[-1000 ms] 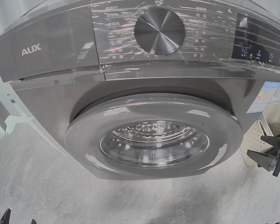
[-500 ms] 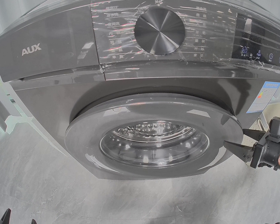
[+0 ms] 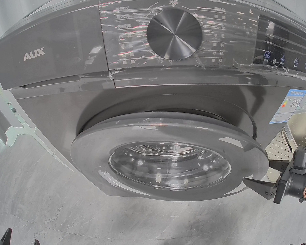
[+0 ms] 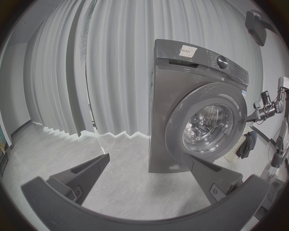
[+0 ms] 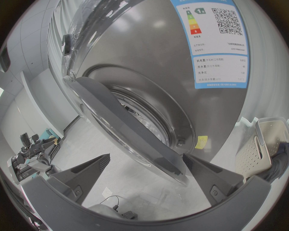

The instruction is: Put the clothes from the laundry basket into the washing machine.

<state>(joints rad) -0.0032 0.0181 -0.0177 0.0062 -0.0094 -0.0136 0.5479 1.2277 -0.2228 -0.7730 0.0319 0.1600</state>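
Clothes show as one dark garment draped over the single laundry basket, cut off at the frame's edge beside the washing machine, whose door hangs ajar. Right tool spread wide around the door's rim; left tool, cropped low, spread wide, empty

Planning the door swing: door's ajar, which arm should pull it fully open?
Right. The right gripper is open around the free edge of the door; the left gripper hangs low, far from it.
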